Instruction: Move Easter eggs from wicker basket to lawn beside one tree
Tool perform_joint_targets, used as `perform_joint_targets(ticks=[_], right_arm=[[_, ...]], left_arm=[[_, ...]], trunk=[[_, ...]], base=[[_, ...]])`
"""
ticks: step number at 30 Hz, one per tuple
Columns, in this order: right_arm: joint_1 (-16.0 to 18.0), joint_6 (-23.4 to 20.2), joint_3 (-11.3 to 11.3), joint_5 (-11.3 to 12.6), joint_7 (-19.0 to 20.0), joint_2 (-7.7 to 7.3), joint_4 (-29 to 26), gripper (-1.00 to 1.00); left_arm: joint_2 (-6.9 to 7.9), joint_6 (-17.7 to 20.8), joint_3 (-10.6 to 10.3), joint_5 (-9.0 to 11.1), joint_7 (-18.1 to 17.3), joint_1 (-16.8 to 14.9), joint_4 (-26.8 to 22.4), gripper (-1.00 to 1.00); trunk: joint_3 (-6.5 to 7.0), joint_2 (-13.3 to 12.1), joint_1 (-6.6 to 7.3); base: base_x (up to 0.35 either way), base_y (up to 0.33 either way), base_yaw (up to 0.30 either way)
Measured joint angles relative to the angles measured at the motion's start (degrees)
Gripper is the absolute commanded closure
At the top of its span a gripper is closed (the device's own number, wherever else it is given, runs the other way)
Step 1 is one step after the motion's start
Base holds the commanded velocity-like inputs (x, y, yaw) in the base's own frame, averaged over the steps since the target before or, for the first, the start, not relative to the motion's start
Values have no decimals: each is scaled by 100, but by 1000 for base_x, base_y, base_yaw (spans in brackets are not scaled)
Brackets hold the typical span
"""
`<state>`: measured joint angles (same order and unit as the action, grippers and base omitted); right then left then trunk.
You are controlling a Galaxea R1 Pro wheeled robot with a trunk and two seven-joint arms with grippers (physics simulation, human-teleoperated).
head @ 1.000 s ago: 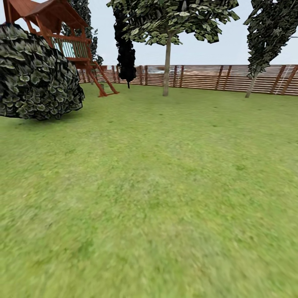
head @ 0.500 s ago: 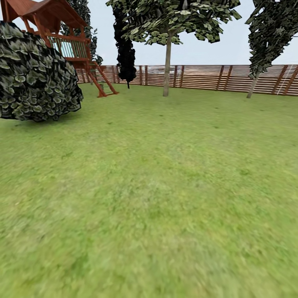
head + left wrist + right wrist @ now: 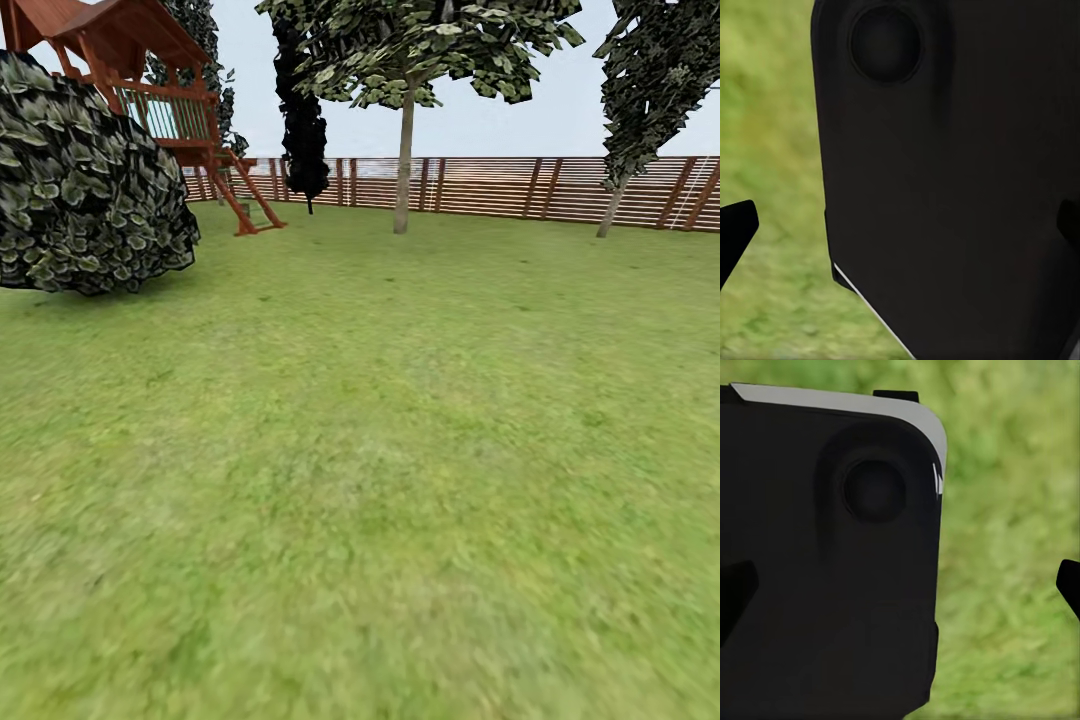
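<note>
The head view looks across the lawn of the garden toward a tree with a pale straight trunk, standing far ahead by the fence. The Easter eggs and the wicker basket are out of view. In the left wrist view my left gripper is open, its dark fingertips spread to the picture's edges with a black part of the robot's body behind them and grass beyond. My right gripper is open too, with one of its fingertips over grass.
A brown slatted fence runs along the far side. A big leafy bush sits at the left, a red wooden playhouse behind it. A nearly black thin tree and a second pale-trunked tree stand by the fence.
The whole head view has shifted slightly, with the bush sliding a little to the left, so the camera has moved. Nothing in the garden itself has changed.
</note>
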<state>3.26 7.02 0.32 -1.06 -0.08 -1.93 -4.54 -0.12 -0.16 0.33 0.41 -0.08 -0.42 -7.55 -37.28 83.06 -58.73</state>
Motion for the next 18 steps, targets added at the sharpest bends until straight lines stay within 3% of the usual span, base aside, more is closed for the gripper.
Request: perform_joint_targets(ticks=[6,18], right_arm=[[-2,7,7,2,-5,20,12,-100],[0,1,8,2,-8,18,28,-100]], left_arm=[[4,1,3,7,4,0,8,-100],[4,0,15,21,55,0,9,-100]], trunk=[[0,0,2],[0,0,4]], base=[[108,0,0],[310,0,0]])
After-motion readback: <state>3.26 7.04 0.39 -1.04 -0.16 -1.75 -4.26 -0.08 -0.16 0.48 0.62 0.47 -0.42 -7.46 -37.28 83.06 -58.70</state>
